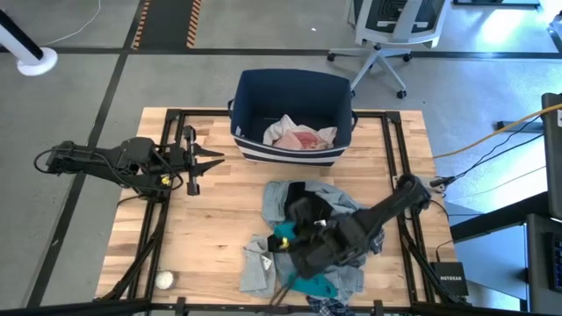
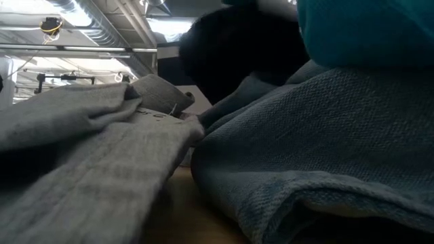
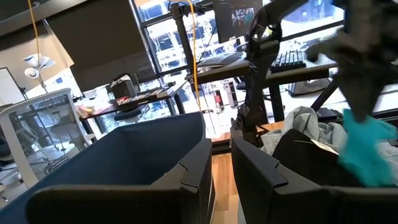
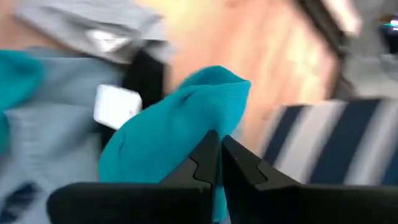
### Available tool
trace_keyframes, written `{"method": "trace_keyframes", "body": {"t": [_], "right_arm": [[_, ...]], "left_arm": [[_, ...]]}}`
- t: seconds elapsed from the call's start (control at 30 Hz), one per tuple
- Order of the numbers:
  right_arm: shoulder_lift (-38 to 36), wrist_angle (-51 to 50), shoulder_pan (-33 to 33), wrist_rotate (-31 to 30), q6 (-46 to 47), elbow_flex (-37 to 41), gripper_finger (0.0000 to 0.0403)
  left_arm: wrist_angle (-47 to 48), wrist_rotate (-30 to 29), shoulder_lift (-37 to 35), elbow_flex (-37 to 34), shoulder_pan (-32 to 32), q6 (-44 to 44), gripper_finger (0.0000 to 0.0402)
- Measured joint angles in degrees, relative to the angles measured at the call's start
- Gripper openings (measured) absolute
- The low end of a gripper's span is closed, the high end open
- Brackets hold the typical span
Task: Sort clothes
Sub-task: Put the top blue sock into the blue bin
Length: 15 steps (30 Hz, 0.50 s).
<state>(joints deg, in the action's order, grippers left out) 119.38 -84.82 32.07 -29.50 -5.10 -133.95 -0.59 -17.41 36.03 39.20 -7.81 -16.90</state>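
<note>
A pile of clothes (image 1: 307, 233) lies on the table's near middle: grey-blue denim (image 2: 325, 135), light grey (image 2: 88, 142), black (image 2: 237, 47) and teal pieces. My right gripper (image 1: 288, 237) is over the pile, shut on the teal garment (image 4: 177, 124), which also shows in the left wrist view (image 3: 367, 146). A navy bin (image 1: 294, 105) at the far middle holds white and pink clothes (image 1: 299, 136). My left gripper (image 1: 215, 160) is open and empty at the table's left, level with the bin's front. My right gripper pinches a bunched fold of the teal garment (image 4: 205, 127) between its two fingertips (image 4: 208, 155). The cloth bulges out beyond the tips. In the left wrist view the teal cloth hangs below the gripper, just above the pile; another teal part (image 1: 316, 285) lies on the pile's near side.
A small white ball (image 1: 164, 279) lies near the table's near left corner. Bare wood (image 1: 219, 219) lies between my left gripper and the pile. An office chair (image 1: 386, 35) stands beyond the bin. A dark box (image 1: 450, 281) sits at the table's right edge.
</note>
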Motion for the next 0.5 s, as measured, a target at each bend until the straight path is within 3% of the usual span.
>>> {"method": "trace_keyframes", "body": {"t": [0.23,0.5], "right_arm": [[-5.84,-1.31,-3.81,-12.99,-1.59,0.00,0.0016],[-9.44,-5.12,-10.71,-23.02,-4.35,0.00,0.0027]], "left_arm": [[-0.03,0.00,0.00,0.00,0.00,-0.01,0.0059],[-0.05,0.02,0.00,0.00,0.00,-0.02,0.0059]]}}
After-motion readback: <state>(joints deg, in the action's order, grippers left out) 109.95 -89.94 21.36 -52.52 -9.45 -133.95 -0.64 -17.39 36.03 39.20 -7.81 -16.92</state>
